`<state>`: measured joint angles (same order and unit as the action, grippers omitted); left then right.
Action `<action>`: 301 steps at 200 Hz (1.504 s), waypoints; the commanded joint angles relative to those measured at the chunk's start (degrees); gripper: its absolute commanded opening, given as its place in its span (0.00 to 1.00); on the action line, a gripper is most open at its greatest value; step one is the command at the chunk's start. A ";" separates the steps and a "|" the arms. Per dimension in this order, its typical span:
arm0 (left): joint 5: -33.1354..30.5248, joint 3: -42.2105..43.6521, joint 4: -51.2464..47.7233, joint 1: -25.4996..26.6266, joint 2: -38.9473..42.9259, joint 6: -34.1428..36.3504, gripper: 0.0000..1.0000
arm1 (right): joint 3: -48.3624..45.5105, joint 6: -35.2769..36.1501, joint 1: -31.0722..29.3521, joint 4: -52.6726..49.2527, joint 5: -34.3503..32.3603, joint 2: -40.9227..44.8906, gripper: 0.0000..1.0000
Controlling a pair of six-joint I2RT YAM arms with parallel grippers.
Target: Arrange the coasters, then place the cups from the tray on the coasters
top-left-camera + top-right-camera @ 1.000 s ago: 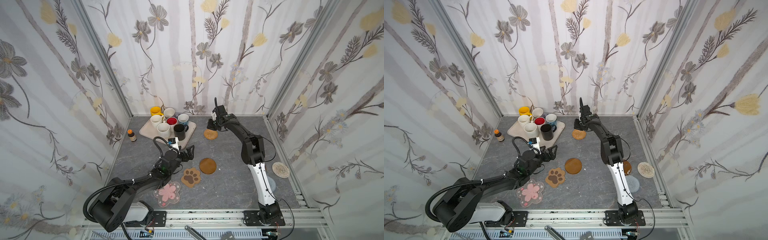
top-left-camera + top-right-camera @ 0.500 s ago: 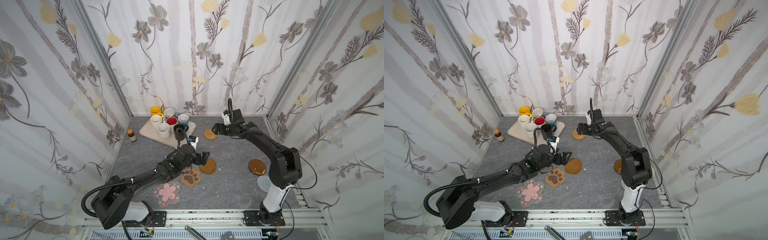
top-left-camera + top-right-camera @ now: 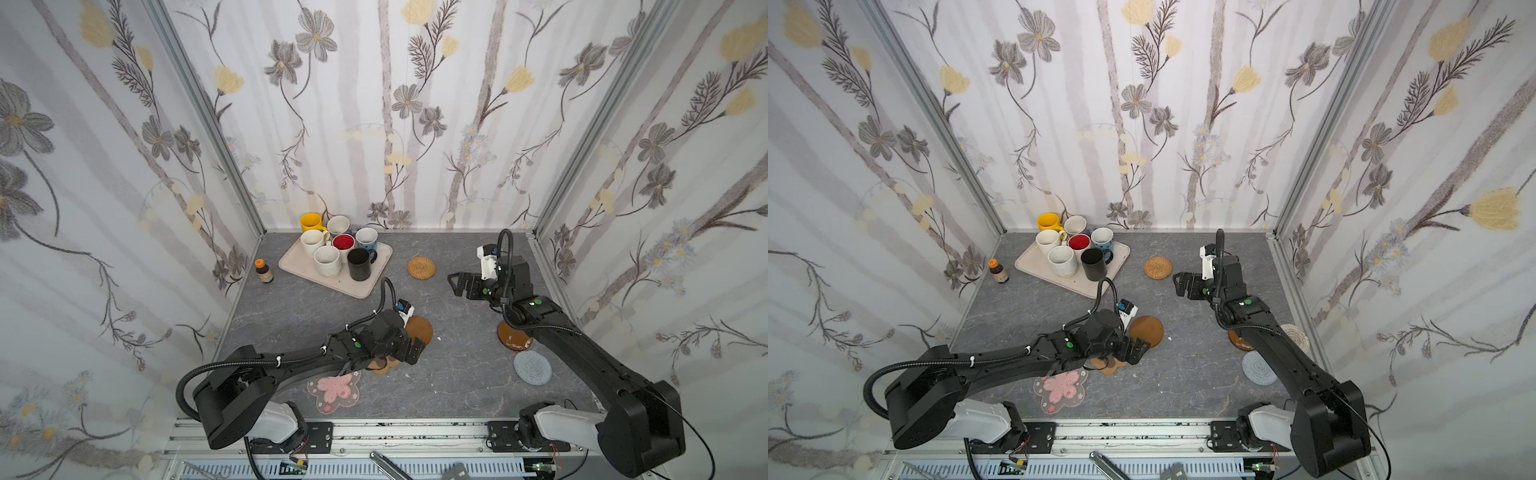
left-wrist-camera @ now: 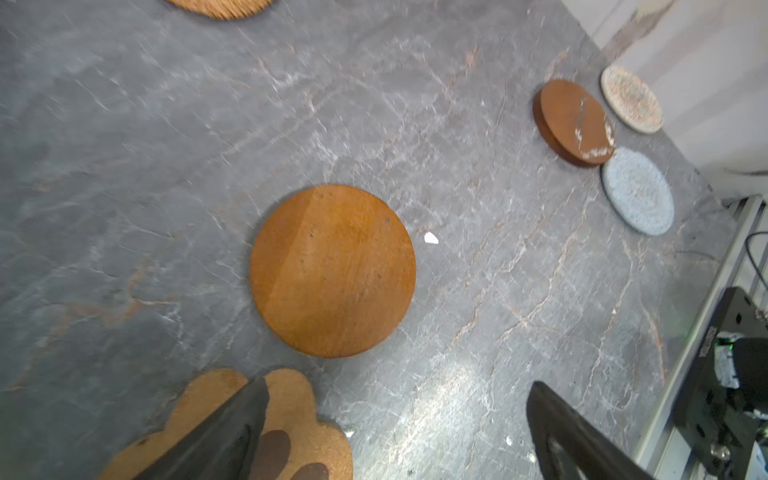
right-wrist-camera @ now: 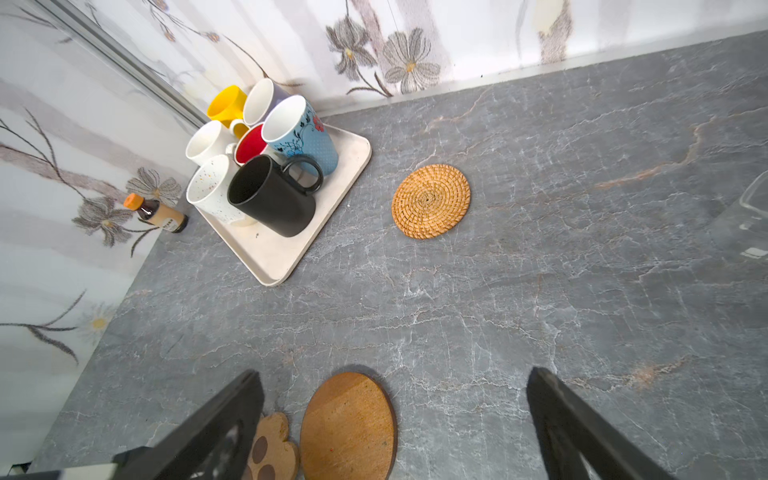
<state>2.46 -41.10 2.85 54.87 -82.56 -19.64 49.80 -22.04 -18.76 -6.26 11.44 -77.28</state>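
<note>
Above tabletop point(image 3: 457, 374), left hand point(image 3: 411, 351), right hand point(image 3: 455, 284) gape empty

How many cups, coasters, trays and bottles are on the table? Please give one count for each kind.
Cups: 7 (yellow, lavender, blue, red-lined, black, cream, speckled)
Coasters: 7 (rattan, wooden, scuffed wooden, paw, pink, grey-blue, beige)
Tray: 1
Bottle: 1
Total: 16

Bare table point(image 5: 415, 311) lies open between tray point(image 5: 286, 253) and woven coaster point(image 5: 431, 201); cups point(image 5: 270, 195) crowd the tray's back
</note>
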 commanded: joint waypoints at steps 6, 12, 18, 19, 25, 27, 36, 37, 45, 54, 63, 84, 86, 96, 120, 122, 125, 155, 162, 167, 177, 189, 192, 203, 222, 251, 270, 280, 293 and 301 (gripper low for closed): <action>-4.33 -1.26 -0.52 1.43 -4.50 0.48 1.00 | -4.35 -1.63 1.39 6.20 -0.19 6.08 1.00; -4.97 -1.62 -0.48 1.47 -5.58 0.39 1.00 | -5.29 -2.01 1.83 6.50 -0.15 7.66 1.00; -5.72 -1.85 -0.48 1.51 -6.55 0.39 1.00 | -6.14 -2.33 2.24 6.89 -0.25 9.50 1.00; -5.85 -1.90 -0.48 1.49 -6.68 0.39 1.00 | -6.18 -2.40 2.33 6.97 -0.27 9.77 1.00; -6.57 -2.28 -0.48 1.49 -7.45 0.39 1.00 | -8.20 -2.55 2.61 7.46 -0.32 11.32 1.00; -6.76 -2.33 -0.48 1.47 -7.70 0.43 1.00 | -8.64 -2.52 2.68 7.66 -0.33 11.90 1.00; -7.70 -2.64 -0.48 1.49 -8.62 0.56 1.00 | -10.22 -2.65 3.07 8.49 -0.36 14.15 1.00; -7.85 -2.70 -0.48 1.48 -8.78 0.57 1.00 | -10.32 -2.65 3.10 8.56 -0.36 14.43 1.00; -8.70 -2.91 -0.48 1.48 -9.57 0.74 1.00 | -11.43 -2.73 3.28 9.03 -0.39 15.98 1.00; -8.92 -3.25 -0.48 1.45 -10.55 0.91 1.00 | -12.41 -2.74 3.51 9.25 -0.53 17.38 1.00; -8.71 -3.71 -0.48 1.57 -11.58 1.01 1.00 | -13.06 -2.67 3.69 9.33 -0.49 18.22 1.00; -8.15 -5.18 -0.48 1.56 -14.01 1.27 1.00 | -14.04 -2.67 3.84 9.83 -0.58 19.03 1.00; -8.17 -5.27 -0.48 1.51 -14.24 1.34 1.00 | -14.03 -2.66 3.83 9.90 -0.57 19.05 1.00; -8.44 -5.75 -0.48 1.55 -15.14 1.49 1.00 | -14.29 -2.65 3.98 10.28 -0.66 18.94 1.00; -9.14 -6.83 -0.48 1.55 -16.52 1.05 1.00 | -14.56 -2.78 4.00 11.32 -0.11 18.58 1.00; -9.14 -6.98 -0.48 1.55 -16.67 1.01 1.00 | -14.56 -2.82 4.00 11.39 0.00 18.52 1.00; -9.19 -7.16 -0.48 1.58 -16.83 1.03 1.00 | -14.51 -2.83 4.01 11.51 0.11 18.50 1.00; -10.21 -9.35 -0.50 1.56 -19.20 0.66 0.99 | -14.66 -3.33 4.25 12.41 0.38 18.30 1.00; -10.28 -9.92 -0.48 1.56 -19.89 0.50 0.99 | -14.64 -3.36 4.27 12.54 0.48 18.38 1.00; -10.28 -10.40 -0.48 1.55 -20.34 0.48 0.98 | -14.66 -3.44 4.35 12.50 0.45 18.50 1.00; -9.95 -11.46 -0.57 1.51 -21.59 0.48 0.97 | -14.78 -3.43 4.45 12.50 0.47 18.81 1.00; -9.59 -12.60 -0.57 1.55 -23.01 0.39 0.96 | -14.99 -3.51 4.53 12.50 0.42 19.24 1.00; -9.58 -12.87 -0.57 1.56 -23.30 0.35 0.96 | -14.99 -3.51 4.57 12.50 0.38 19.44 1.00; -9.82 -13.88 -0.57 1.55 -24.36 -0.02 0.95 | -15.11 -3.52 4.69 12.42 0.13 19.92 1.00; -10.27 -16.01 -0.59 1.55 -26.25 -0.63 0.95 | -15.34 -3.71 4.80 12.49 -0.18 20.71 1.00; -10.93 -20.91 -0.66 1.58 -29.96 -1.19 0.95 | -15.61 -4.37 5.05 12.66 -0.78 21.80 1.00; -11.60 -24.53 -0.83 1.25 -32.54 -1.61 0.95 | -15.70 -4.90 5.44 12.68 -1.30 22.68 1.00; -11.56 -26.52 -0.96 1.04 -34.13 -1.71 0.95 | -16.04 -5.32 5.66 12.67 -1.60 23.17 1.00; -11.14 -29.49 -1.22 0.60 -36.28 -1.54 0.96 | -16.39 -5.79 5.89 12.69 -2.30 23.87 1.00; -11.00 -31.50 -1.59 0.19 -37.67 -1.61 0.96 | -16.71 -6.05 6.10 12.69 -2.88 24.45 1.00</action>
<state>-10.07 -68.23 4.60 55.92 -116.64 -19.59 33.80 -26.57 -13.08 3.79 11.14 -54.00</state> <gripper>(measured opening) 0.952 0.995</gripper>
